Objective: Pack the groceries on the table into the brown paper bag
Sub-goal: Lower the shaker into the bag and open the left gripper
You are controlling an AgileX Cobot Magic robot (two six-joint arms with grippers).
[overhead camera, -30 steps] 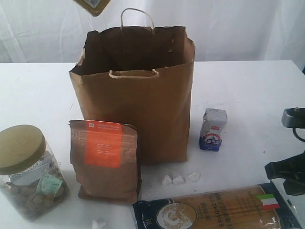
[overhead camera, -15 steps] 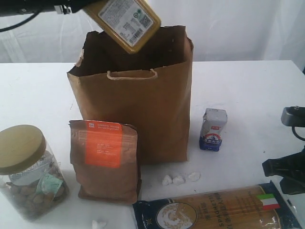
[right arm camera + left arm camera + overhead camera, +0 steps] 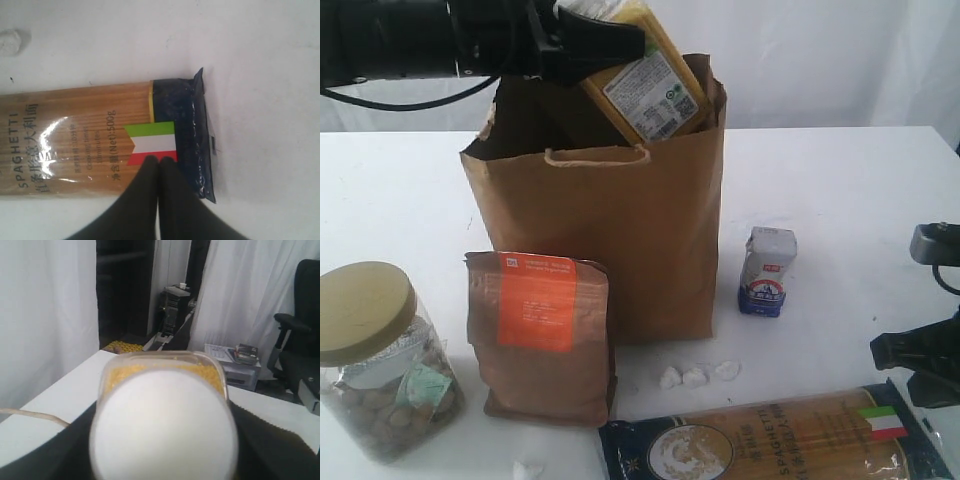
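The brown paper bag (image 3: pixel 610 230) stands upright and open at the middle of the table (image 3: pixel 840 190). My left gripper (image 3: pixel 590 40) reaches in from the left above it, shut on the yellow bottle (image 3: pixel 645 75), which hangs tilted with its lower end inside the bag's mouth. In the left wrist view the bottle's white cap (image 3: pixel 162 425) fills the lower middle of the frame and hides the fingers. Still on the table are the olive-lidded jar (image 3: pixel 375 360), the brown pouch (image 3: pixel 540 335), the blue-white carton (image 3: pixel 767 272) and the spaghetti pack (image 3: pixel 770 445). My right gripper (image 3: pixel 159 160) is shut and empty over the spaghetti pack's (image 3: pixel 85 150) flag end.
Small white scraps (image 3: pixel 695 376) lie in front of the bag, between the pouch and the carton. The right arm (image 3: pixel 920 360) sits low at the table's right edge. White curtains hang behind the table.
The left arm has come in from the upper left and lowered the yellow bottle, from above the frame to the bag's mouth. The right arm has barely moved.
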